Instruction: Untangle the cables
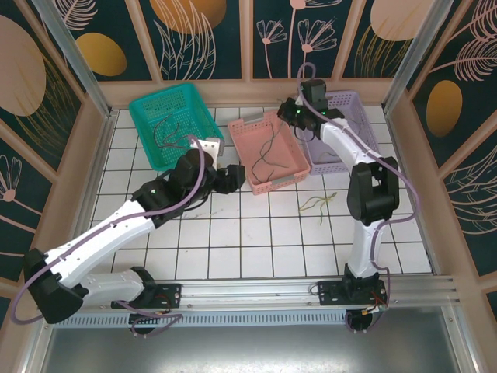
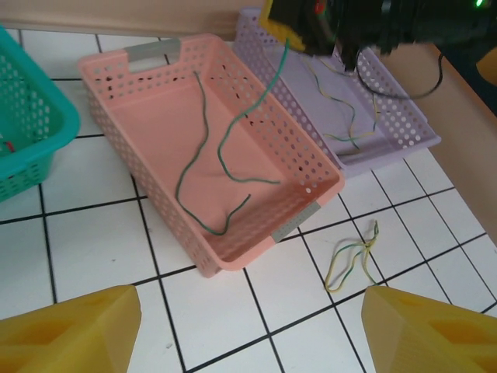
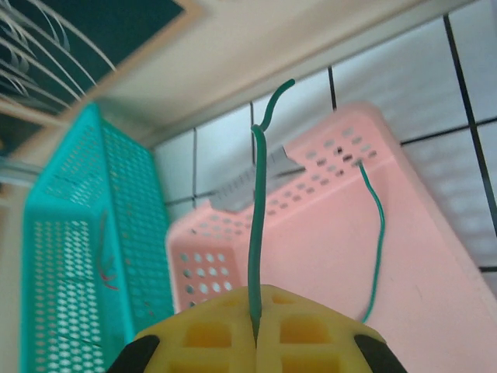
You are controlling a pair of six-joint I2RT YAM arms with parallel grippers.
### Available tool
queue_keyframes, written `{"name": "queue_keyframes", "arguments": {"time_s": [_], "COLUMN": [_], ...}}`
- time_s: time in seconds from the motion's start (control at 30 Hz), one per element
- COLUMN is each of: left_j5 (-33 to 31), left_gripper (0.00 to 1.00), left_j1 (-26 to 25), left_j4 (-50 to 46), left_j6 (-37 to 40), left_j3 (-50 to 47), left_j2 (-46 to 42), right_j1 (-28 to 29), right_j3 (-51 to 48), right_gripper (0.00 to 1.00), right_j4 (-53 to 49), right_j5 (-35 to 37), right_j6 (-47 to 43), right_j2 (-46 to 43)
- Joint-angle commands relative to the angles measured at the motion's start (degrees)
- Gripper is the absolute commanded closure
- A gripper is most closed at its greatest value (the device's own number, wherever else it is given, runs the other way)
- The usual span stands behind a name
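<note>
**A:** Where is the right gripper [image 3: 256, 330]?

**B:** Up at the back edge of the table [image 1: 256, 241], over the far end of the pink basket [image 2: 233, 260]. It is clenched on a green cable [image 3: 255, 217]. The cable rises straight out of the fingertips in the wrist view, and from the other side it trails down into that basket.

**A:** What else is in there?

**B:** A second green cable [image 2: 185, 167] snakes along the floor of the basket, clear of the walls.

**A:** And the left gripper [image 2: 248, 334]?

**B:** Released, fingers spread wide, high over the tiles just outside the pink basket's near-left corner.

**A:** Anything loose on the table?

**B:** A yellow-green bunch [image 2: 370, 242] lies on the tiles off the pink basket's near-right corner, not touching it. The right arm's upright link stands just to the bunch's right.

**A:** How crowded are the edges?

**B:** The back edge is packed. The teal basket [image 3: 116, 233] sits toward the back-left corner with dark cables [image 1: 172, 132] inside. The lilac basket [image 2: 396, 116] sits toward the back-right corner, just beside the pink one, and holds thin yellow and green cables [image 2: 351, 116]. The near tiles are bare between the two arms.
</note>
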Motion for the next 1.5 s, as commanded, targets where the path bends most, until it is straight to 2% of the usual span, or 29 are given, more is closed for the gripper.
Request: {"name": "queue_keyframes", "arguments": {"time_s": [0.0,0.3,0.57,0.6,0.73,0.83,0.93,1.07,1.23,1.4,1.47], "left_j5": [-2.7,-3.3,-1.5,-1.3,-1.0,-0.9,-0.3,1.9,6.2,10.2,11.0], "left_gripper": [0.25,0.25,0.26,0.26,0.25,0.25,0.24,0.25,0.27,0.31,0.32], "left_j1": [0.0,-0.1,0.0,-0.1,-0.1,-0.1,0.0,-0.1,0.0,-0.1,-0.1], "left_j4": [-1.0,-1.4,-0.4,-0.4,-0.5,0.1,1.2,3.9,7.2,8.8,9.5], "left_j6": [-3.1,-2.4,-1.5,-1.5,-2.3,-2.9,-3.2,-3.3,-2.2,-0.8,-0.6], "left_j3": [-1.6,-1.8,-0.4,-0.2,-0.2,-1.2,-2.4,-3.5,-3.4,-1.5,-0.8], "left_j2": [-1.8,-2.0,0.3,0.4,0.0,-0.9,-1.5,-1.0,1.7,5.7,6.9], "right_j1": [3.0,7.2,7.3,7.3,6.9,5.6,3.2,-1.7,-9.5,-9.6,-8.8], "right_j3": [-2.2,-12.0,-6.5,-5.9,-2.4,-0.2,-1.3,-10.6,-32.4,-49.9,-56.3], "right_gripper": [1.00,1.00,1.00,0.94,0.58,0.47,0.44,0.43,0.51,0.53,0.51], "right_j4": [3.8,5.9,-0.7,-1.3,-5.1,-10.3,-15.9,-21.0,-21.6,-26.9,-25.5], "right_j5": [3.3,4.3,2.5,2.7,5.5,8.9,13.2,17.7,15.9,12.7,10.0], "right_j6": [-6.1,-2.6,-1.9,-1.9,-0.6,2.3,6.0,12.9,18.0,20.0,20.2], "right_j2": [1.2,-0.8,4.6,4.8,2.3,-1.4,-7.2,-18.0,-34.7,-44.6,-47.3]}}
